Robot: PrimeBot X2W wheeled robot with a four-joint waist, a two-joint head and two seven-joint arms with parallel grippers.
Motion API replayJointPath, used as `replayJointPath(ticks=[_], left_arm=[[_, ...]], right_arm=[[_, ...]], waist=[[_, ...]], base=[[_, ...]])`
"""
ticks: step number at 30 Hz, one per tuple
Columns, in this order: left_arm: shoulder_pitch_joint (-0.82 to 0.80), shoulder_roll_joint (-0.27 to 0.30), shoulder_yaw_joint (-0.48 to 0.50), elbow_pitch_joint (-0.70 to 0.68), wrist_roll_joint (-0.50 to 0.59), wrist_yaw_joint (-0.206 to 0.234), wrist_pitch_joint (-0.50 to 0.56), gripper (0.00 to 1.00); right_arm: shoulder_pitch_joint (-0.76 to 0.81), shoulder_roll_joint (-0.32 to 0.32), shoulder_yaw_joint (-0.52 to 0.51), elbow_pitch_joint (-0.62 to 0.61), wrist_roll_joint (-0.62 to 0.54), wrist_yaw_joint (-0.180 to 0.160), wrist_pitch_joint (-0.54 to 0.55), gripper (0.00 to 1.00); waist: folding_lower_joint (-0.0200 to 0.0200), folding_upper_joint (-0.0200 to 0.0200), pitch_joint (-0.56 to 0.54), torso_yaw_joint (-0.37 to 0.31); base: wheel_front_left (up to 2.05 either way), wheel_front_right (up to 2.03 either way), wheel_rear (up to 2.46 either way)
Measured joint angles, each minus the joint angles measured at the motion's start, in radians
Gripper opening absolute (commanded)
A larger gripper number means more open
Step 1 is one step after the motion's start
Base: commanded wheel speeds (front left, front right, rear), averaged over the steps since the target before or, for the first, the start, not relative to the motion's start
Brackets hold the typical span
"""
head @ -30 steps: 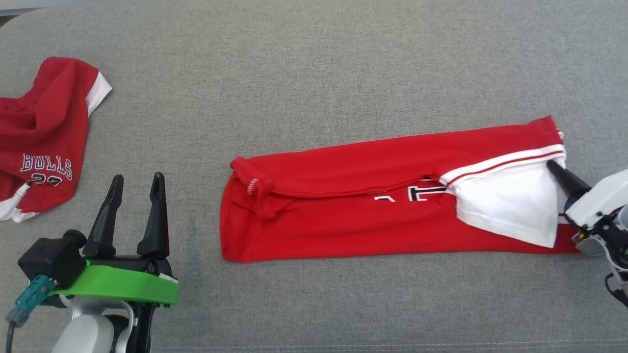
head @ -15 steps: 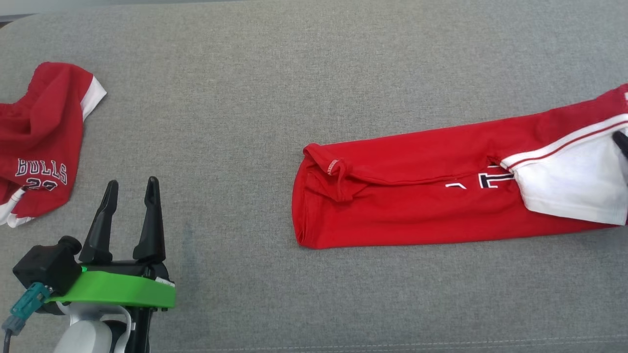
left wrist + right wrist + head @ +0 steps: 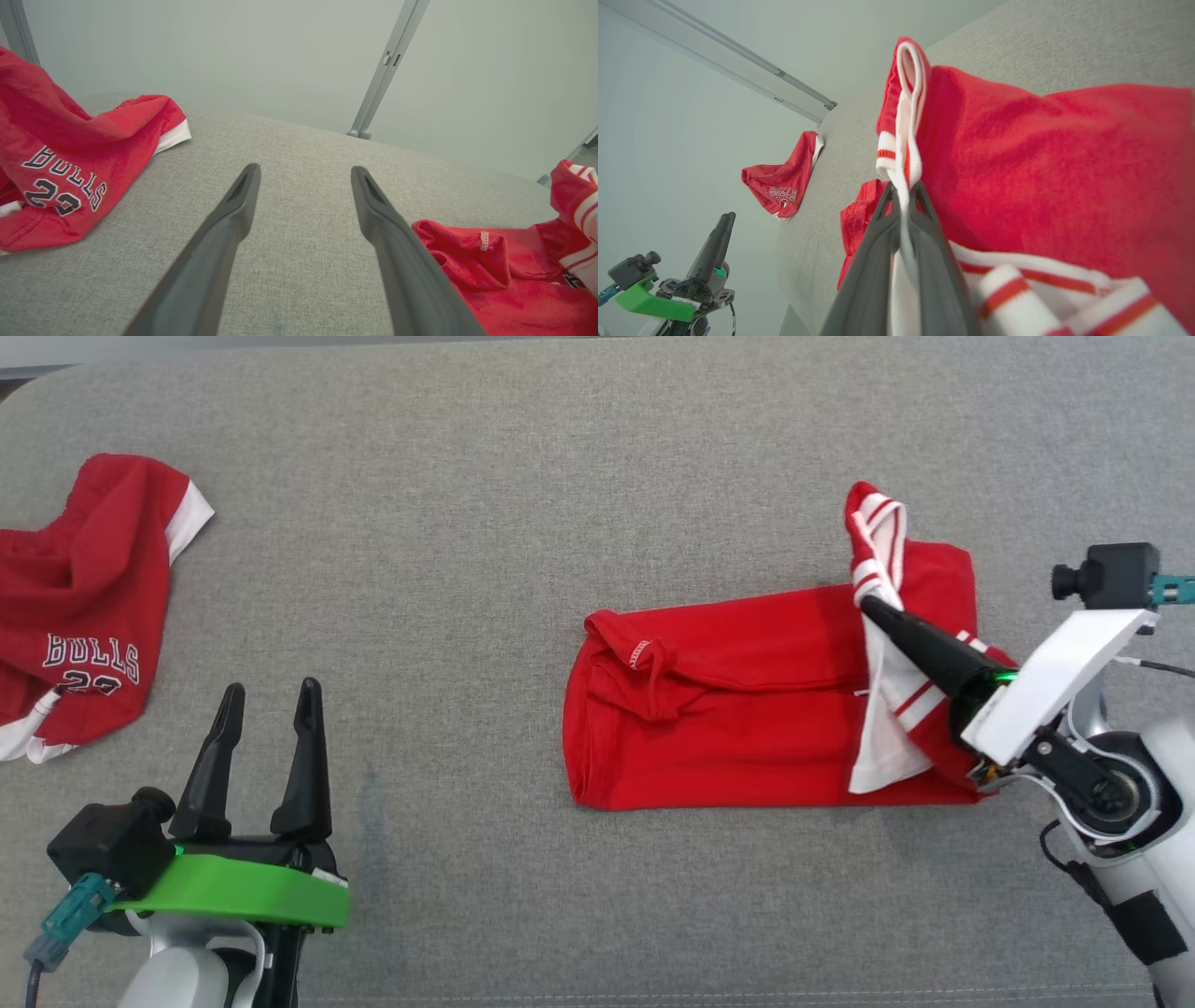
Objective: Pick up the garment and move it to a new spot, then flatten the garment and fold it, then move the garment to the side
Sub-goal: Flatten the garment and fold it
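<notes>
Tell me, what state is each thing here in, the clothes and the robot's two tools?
red garment: folded into a band, mostly flat on the grey surface, striped right end lifted.
Bulls garment: crumpled, lying loose at the left.
left tool: open, empty, apart from both garments.
right tool: shut on the red garment's white striped edge.

Head view high, looking down on grey surface point(image 3: 523, 476), wrist views low, close, facing across it, all sharing red garment point(image 3: 719, 728).
</notes>
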Motion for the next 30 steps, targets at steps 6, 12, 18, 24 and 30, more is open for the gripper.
replayJointPath(ticks=[6,12,18,24,30], left_arm=[[-0.001,0.0,-0.01,0.005,0.0,-0.005,0.0,1.0],[-0.002,-0.003,-0.01,0.016,0.0,-0.005,0.0,1.0],[-0.002,-0.007,-0.013,0.024,0.0,-0.005,0.001,1.0],[-0.007,-0.009,-0.02,0.026,0.0,-0.01,0.008,1.0],[-0.008,-0.011,-0.022,0.027,0.0,-0.012,0.009,1.0]], right_arm=[[0.0,0.09,0.069,-0.044,-0.036,-0.011,-0.008,0.0],[-0.028,0.179,0.123,-0.032,-0.108,-0.065,-0.041,0.0],[-0.039,0.231,0.162,-0.015,-0.125,-0.091,-0.05,0.0],[-0.075,0.277,0.186,0.02,-0.152,-0.108,-0.068,0.14],[-0.107,0.344,0.231,0.039,-0.173,-0.114,-0.08,1.0]], waist=[[0.0,0.0,-0.003,0.025],[0.0,0.0,0.003,0.047],[0.0,0.0,0.008,0.055],[0.0,0.0,0.015,0.054],[0.0,0.0,0.023,0.053]], base=[[0.0,0.0,0.0],[0.0,0.0,0.0],[0.0,0.0,0.0],[0.0,0.0,0.0],[0.0,0.0,0.0]])
